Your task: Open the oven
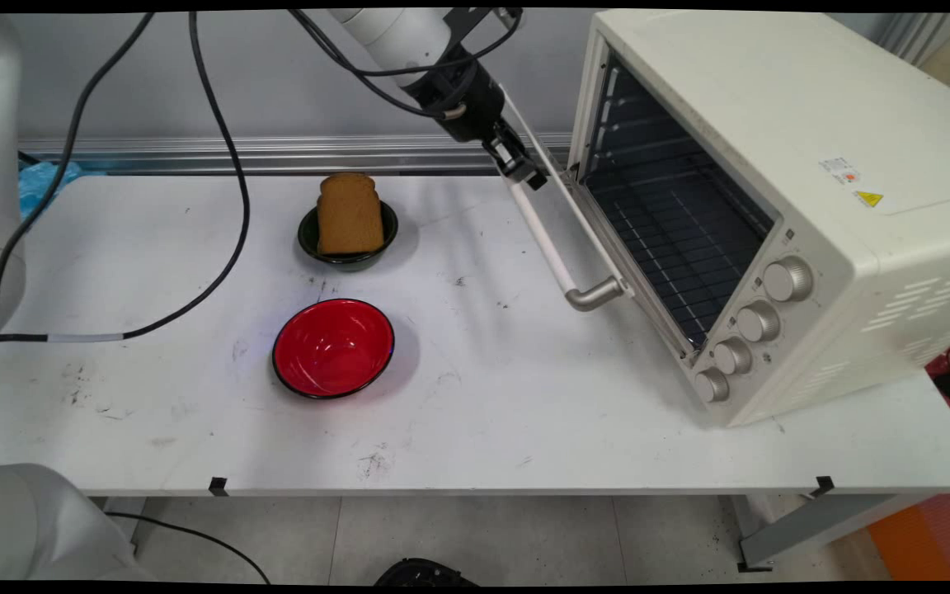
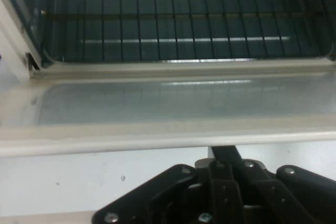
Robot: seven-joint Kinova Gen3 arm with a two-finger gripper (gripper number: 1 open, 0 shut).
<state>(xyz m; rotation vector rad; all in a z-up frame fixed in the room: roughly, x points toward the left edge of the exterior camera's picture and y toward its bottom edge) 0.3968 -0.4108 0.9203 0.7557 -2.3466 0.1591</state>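
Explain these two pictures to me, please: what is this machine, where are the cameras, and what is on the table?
The machine is a white robot arm ending in a black two-finger gripper. The wide picture comes from a fixed camera looking down across the white table. The other comes from a camera on the hand itself, looking past the gripper's black linkage into the toaster oven. The oven door hangs open, and the gripper sits at the far end of the door handle. Whether its fingers are closed cannot be seen. Also on the table: an empty red bowl and a dark bowl with a slice of brown bread standing in it.
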